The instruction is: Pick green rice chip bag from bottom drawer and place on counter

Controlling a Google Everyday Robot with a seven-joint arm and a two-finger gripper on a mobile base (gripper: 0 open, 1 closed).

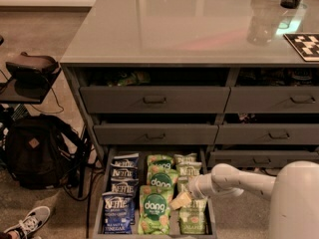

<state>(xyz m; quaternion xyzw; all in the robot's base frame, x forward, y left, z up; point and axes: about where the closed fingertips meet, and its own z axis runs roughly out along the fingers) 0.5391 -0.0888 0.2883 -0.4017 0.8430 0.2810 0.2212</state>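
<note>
In the open bottom drawer (102, 193), the front green rice chip bag (154, 210) lies with its long axis 12-to-6, at 9 o'clock from the gripper (180, 201), which is at the bag's right edge. The gripper is open and not grasping.

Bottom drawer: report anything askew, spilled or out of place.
Nothing stands out. The bags lie in three overlapping rows inside the bottom drawer, none spilled. The gripper is at the right edge of the front green rice chip bag.
</note>
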